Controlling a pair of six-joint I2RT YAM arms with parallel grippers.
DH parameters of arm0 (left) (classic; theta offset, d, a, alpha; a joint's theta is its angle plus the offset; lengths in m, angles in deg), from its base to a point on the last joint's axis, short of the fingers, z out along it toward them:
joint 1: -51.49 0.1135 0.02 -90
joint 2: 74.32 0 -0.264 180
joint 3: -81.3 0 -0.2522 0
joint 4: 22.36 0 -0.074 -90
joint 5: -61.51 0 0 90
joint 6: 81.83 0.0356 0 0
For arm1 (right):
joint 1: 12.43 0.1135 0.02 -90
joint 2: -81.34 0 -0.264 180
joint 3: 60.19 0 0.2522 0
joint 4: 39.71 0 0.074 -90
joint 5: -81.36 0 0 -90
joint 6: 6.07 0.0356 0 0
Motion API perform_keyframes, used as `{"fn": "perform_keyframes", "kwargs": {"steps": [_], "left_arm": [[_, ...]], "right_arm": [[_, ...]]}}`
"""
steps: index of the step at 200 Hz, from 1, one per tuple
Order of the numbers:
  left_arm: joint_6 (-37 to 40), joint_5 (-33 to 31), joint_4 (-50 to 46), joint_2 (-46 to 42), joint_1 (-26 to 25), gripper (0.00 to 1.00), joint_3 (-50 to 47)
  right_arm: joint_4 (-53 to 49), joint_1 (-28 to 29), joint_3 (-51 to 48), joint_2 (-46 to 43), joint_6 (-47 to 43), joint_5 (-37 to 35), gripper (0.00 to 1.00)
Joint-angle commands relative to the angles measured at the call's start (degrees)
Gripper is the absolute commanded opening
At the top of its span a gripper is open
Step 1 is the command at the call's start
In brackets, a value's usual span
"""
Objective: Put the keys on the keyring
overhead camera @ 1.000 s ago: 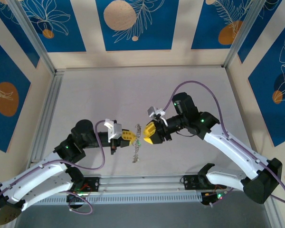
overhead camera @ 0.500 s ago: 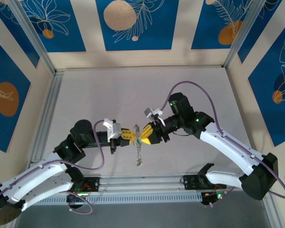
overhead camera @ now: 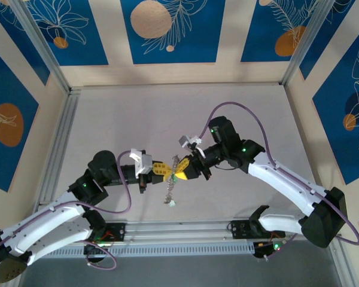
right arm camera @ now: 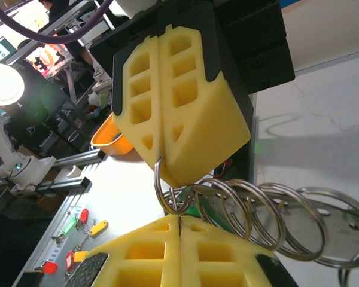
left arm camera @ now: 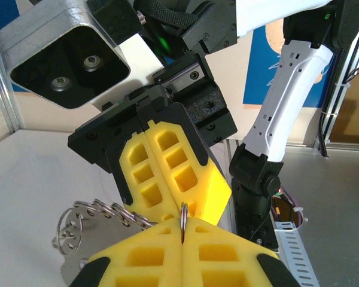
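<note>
Beaded chain (overhead camera: pixel 170 190) hangs down toward the near edge, pale tag (overhead camera: pixel 169 202) at its tip, over the tabletop (overhead camera: pixel 119 125); left fingers (overhead camera: pixel 163 170) pressed together, clamped on the keyring (overhead camera: pixel 175 162), held in mid-air; ring sits edge-on in their seam in the left wrist view; right fingers (overhead camera: pixel 186 171) meet them tip to tip, also pressed together, right at the ring; whether they pinch it cannot be told; green key (right arm camera: pixel 194 209) peeks just behind the ring; linked rings (right arm camera: pixel 269 221) trail off beside it.
</note>
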Motion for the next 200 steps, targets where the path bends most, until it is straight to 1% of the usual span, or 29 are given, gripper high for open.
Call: {"fn": "perform_keyframes", "kwargs": {"steps": [1,74,124,147,200], "left_arm": [[-0.86,1.96,4.22,-0.20,-0.14,0.00,0.01],[-2.18,3.67,6.73,0.21,-0.14,0.00,0.24],[-2.53,4.61,6.55,0.04,-0.10,0.00,0.14],[-2.56,4.77,6.48,-0.04,-0.14,0.00,0.23],[-0.95,3.90,4.12,-0.36,-0.15,0.00,0.91]], "right_arm": [[0.99,0.10,-0.45,1.13,0.14,1.83,0.00],[4.01,-0.06,0.02,5.04,0.88,3.73,0.00],[3.96,-0.68,2.21,7.60,-0.11,6.21,0.00],[3.99,-1.20,2.63,7.79,-0.68,7.28,0.00],[3.95,-2.50,2.25,6.69,-0.34,6.67,0.00]]}}
